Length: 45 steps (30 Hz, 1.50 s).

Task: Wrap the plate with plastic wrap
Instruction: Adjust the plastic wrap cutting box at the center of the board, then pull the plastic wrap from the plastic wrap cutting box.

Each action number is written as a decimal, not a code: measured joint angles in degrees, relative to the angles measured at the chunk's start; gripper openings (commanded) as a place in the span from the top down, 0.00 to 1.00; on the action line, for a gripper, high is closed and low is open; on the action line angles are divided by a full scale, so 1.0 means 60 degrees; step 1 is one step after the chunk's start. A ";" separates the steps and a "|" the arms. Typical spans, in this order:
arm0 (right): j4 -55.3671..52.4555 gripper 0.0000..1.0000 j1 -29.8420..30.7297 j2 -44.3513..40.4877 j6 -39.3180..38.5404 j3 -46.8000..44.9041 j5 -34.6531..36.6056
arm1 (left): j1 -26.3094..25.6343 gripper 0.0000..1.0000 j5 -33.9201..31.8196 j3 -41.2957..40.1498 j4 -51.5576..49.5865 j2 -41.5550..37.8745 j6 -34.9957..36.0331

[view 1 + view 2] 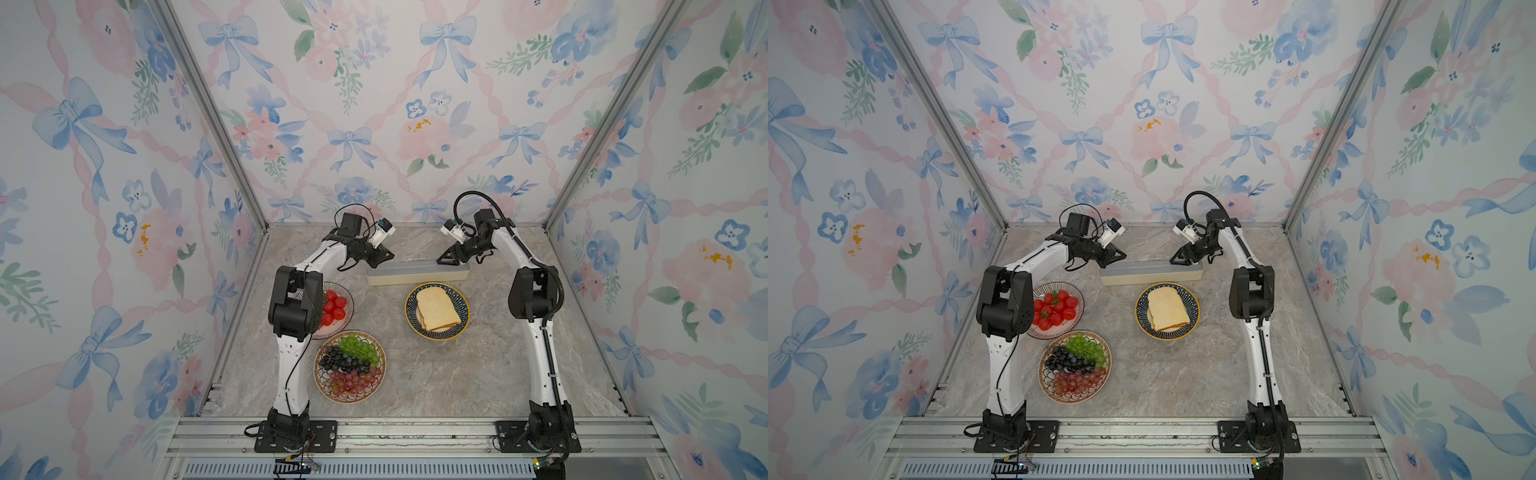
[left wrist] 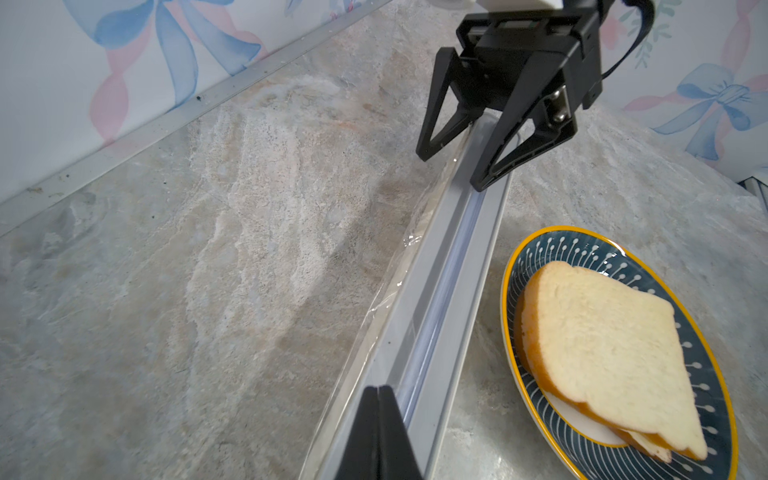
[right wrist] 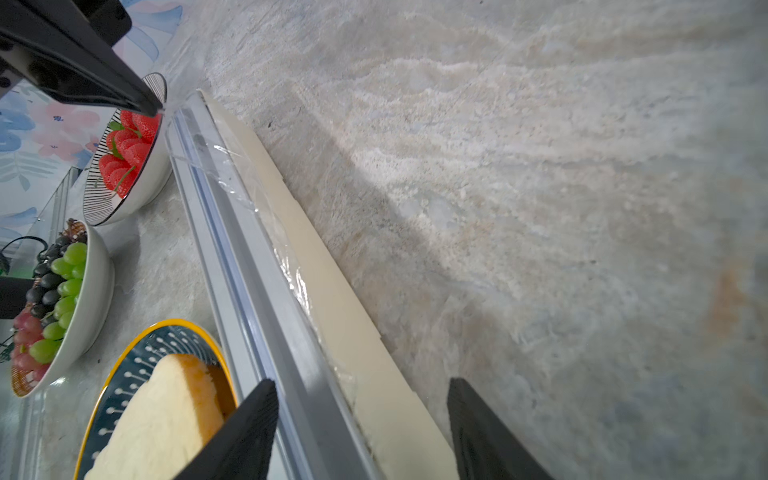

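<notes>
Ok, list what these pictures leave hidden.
- Strawberry bowl: in a top view the left arm covers part of it.
- Left gripper: shut, but the left wrist view's edge cuts it off; the wrap is too clear to show whether it is pinched.
- Box: the lid hides the roll; in both top views the right gripper covers one end.
- Plate: bread hides its middle in every view.
</notes>
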 measured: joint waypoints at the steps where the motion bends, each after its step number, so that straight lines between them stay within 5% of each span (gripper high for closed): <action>1: -0.0051 0.35 -0.0007 -0.0168 -0.0044 -0.0306 -0.0044 | -0.0007 1.00 0.0007 0.0000 0.0004 0.0000 0.0004; 13: 0.0466 0.36 -0.0007 -0.2448 -0.0168 -0.4105 -0.0204 | -0.0069 1.00 0.0106 -0.0051 0.0029 0.0000 0.0007; 31: 0.0055 0.39 0.0175 -0.1341 0.0193 -0.2076 0.0168 | -0.0124 1.00 0.0109 -0.0055 0.0036 0.0000 0.0004; 45: -0.0634 0.62 0.0310 -0.1217 -0.0240 -0.1996 0.0186 | -0.0124 1.00 0.0102 -0.0055 0.0036 0.0000 0.0007</action>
